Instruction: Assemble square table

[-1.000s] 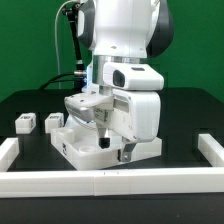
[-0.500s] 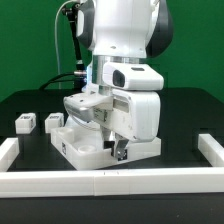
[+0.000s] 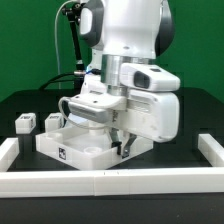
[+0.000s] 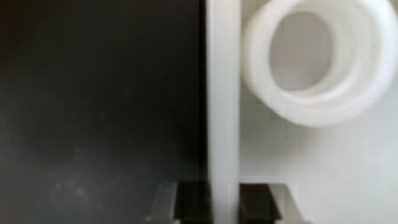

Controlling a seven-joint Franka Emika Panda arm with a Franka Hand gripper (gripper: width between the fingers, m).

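The white square tabletop (image 3: 85, 148) lies on the black table under the arm, with a black-and-white tag on its front edge. My gripper (image 3: 122, 147) reaches down at its right part and is shut on the raised rim. In the wrist view the rim (image 4: 222, 90) runs as a white strip between my two dark fingers (image 4: 182, 203), and my gripper (image 4: 221, 205) clamps it. A round white socket ring (image 4: 317, 62) shows on the tabletop beside the rim. Two small white tagged leg blocks (image 3: 22, 122) (image 3: 52, 121) stand to the exterior view's left.
A long white border rail (image 3: 110, 182) runs along the front, with end pieces at the exterior view's left (image 3: 8, 150) and right (image 3: 212, 148). Cables hang behind the arm at the back left.
The arm's wrist has turned and the tabletop has swung and slid toward the exterior view's left with the gripper on its rim. The leg blocks have not moved.
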